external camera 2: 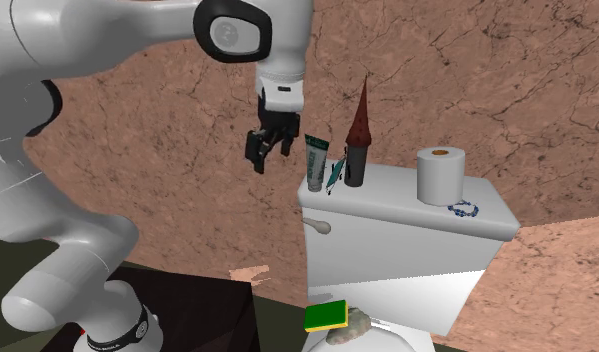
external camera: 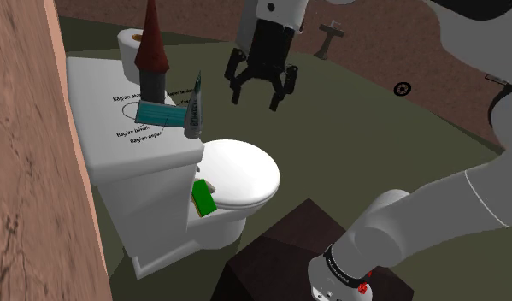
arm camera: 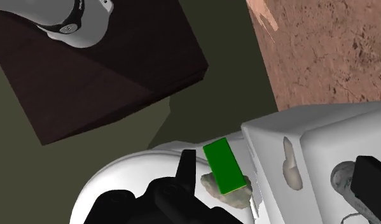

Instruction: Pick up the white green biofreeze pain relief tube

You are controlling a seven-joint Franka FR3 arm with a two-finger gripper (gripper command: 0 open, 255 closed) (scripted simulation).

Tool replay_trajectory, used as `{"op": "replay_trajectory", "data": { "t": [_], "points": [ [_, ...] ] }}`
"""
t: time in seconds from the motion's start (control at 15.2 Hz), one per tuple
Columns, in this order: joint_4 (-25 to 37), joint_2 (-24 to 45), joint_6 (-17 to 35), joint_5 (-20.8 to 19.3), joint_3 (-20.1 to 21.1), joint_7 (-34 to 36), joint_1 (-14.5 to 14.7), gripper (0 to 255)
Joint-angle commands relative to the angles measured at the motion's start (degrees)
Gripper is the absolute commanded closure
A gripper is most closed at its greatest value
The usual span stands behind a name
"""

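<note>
End effector [external camera: 258, 96] hangs in the air beside the toilet tank [external camera: 134, 162], fingers spread wide and holding nothing.

1. Layout. The tank lid carries a dark red cone-topped figure [external camera: 151, 51], a teal face mask [external camera: 160, 114] and the white and green tube [external camera: 193, 107]. The tube stands upright near the lid's edge, at 9 o'clock from the end effector in the shoulder view, with a clear gap between them. A green sponge [arm camera: 225, 167] lies lower down, by the seat.

2. Hazards (judgement). The tube is narrow-footed, so a sideways finger strike would likely topple it off the lid. The outer finger may also clip the cone figure.

3. Views. The second exterior view sets the tube just beside the cone figure. The shoulder view lays out the mask at the tube's foot. The wrist view looks down on the sponge, suggesting the fingers are not aimed at the tube.
</note>
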Motion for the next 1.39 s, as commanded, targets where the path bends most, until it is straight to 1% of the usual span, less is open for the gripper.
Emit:
{"op": "replay_trajectory", "data": {
  "t": [0.0, 0.26, 0.53, 0.59, 1.06, 1.19, 1.25, 1.32],
  "points": [
    [5.2, 4.1, -1.3, 0.8, 1.7, 5.5, -0.2, 0],
    [16.8, 13.7, -3.2, 1.3, 4.9, 16.5, 0.1, 0],
    [30.9, 25.0, -5.9, 0.1, 7.5, 27.9, 1.8, 0],
    [31.7, 25.6, -6.1, 0.0, 7.5, 28.5, 2.1, 0],
    [22.1, 22.4, 0.2, 0.8, 7.0, 25.8, 1.6, 0],
    [22.1, 22.4, 0.2, 0.8, 7.0, 25.8, 1.6, 0],
    [21.8, 22.3, 0.3, 0.9, 7.0, 25.7, 1.6, 255],
    [21.7, 22.2, 0.3, 0.9, 7.0, 25.6, 1.6, 255]
  ]
}}
